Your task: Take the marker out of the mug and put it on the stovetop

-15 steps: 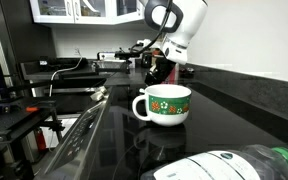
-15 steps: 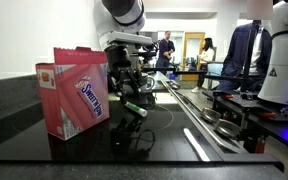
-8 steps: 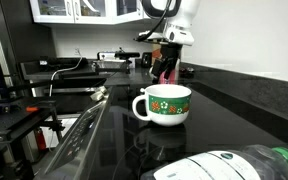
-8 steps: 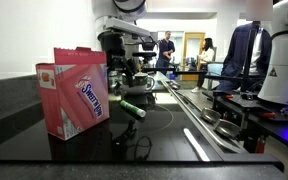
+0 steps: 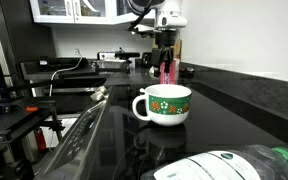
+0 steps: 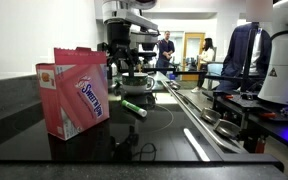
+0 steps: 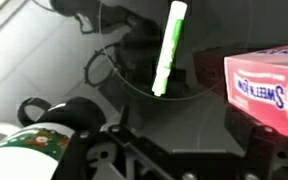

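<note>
Since a second ago the arm has gone up: the black Robotiq gripper (image 5: 165,48), which was low beside the pink box, hangs now high above the far end of the black surface, and the marker has stayed where it was put. In this exterior view the wide white ceramic mug with a green band of red-and-white flowers (image 5: 164,104) stands upright on the glossy black top, its loop handle to the left; its inside is partly visible from this side. The tall pink cardboard box (image 5: 167,70) stands well behind the mug, under the gripper. A white and green plastic bottle (image 5: 234,165) lies in the near corner. In an exterior view from the opposite end, the pink box (image 6: 79,95) is close to the camera and upright, and its contents are hidden. The short slim marker with a bright green end (image 6: 134,108) lies flat on the flat glossy black glass stovetop (image 6: 159,125), just beside the box and apart from the gripper (image 6: 124,68) above it. In the wrist view the marker (image 7: 169,50) lies inside a thin burner circle on the stovetop (image 7: 134,110), between the mug (image 7: 29,142) and the box (image 7: 269,85). The gripper (image 7: 174,165) shows its fingers (image 7: 96,158) wide apart with nothing between them.
</note>
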Tool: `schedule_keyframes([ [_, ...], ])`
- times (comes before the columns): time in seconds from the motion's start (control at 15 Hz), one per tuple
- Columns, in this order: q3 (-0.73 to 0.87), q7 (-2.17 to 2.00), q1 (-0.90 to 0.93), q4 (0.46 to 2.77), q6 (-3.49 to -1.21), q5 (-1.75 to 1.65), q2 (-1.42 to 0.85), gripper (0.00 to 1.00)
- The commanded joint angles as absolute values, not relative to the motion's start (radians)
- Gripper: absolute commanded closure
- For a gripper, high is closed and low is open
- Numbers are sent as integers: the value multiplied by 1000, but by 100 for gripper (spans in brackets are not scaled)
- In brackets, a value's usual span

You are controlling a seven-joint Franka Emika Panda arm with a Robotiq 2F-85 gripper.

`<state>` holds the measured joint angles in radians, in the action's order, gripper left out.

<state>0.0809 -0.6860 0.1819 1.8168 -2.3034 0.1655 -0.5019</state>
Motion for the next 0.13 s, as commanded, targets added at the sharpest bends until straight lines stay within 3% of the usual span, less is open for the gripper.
schedule_keyframes([
  [0.0,115,-782,222,1927,-2369,71,-416,0],
  [0.07,121,-815,229,1944,-2373,42,-402,0],
])
